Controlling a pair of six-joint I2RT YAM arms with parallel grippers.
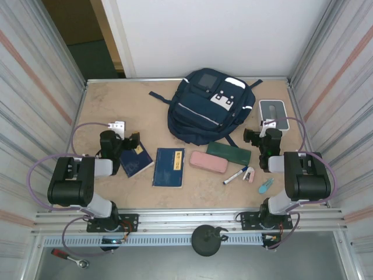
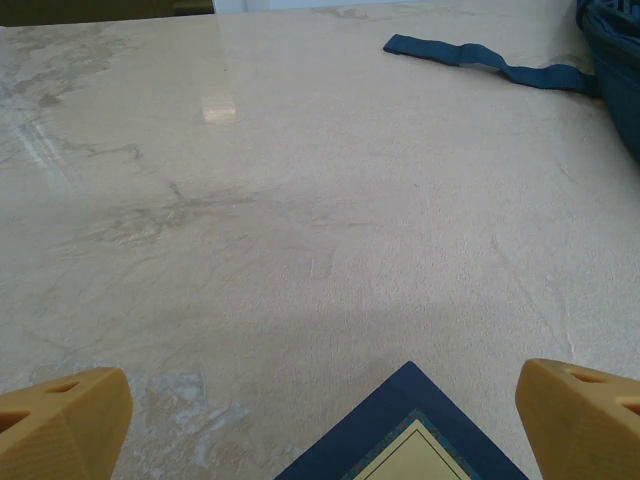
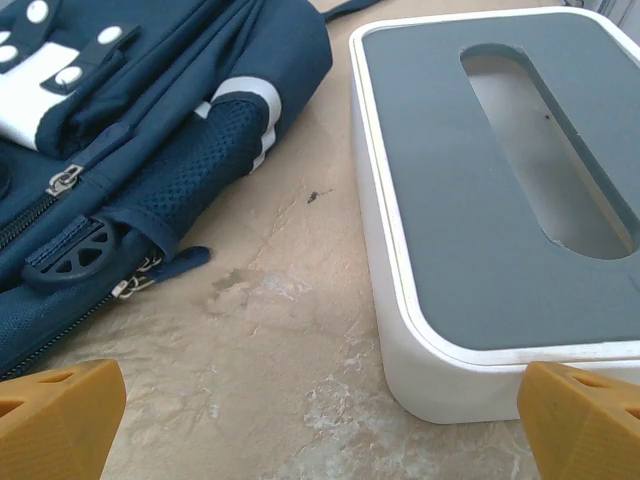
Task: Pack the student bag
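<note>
Left wrist view: your left gripper point(image 2: 320, 425) hangs with its fingers spread wide and empty, the corner of the small blue notebook point(image 2: 405, 445) right between them. Your right gripper point(image 3: 320, 420) is just as wide and empty, low over the bare table point(image 3: 300, 330) between the student bag point(image 3: 150, 140) and the white-grey box point(image 3: 480, 200). My read: nothing is packed yet, and the bag needs opening first. Go for the zipper pull point(image 3: 62, 180), pinch it square, and steady the fabric with your other arm. The bag lies flat at the table's far middle, looking zipped shut, contents hidden. The box's slot looks empty.
</note>
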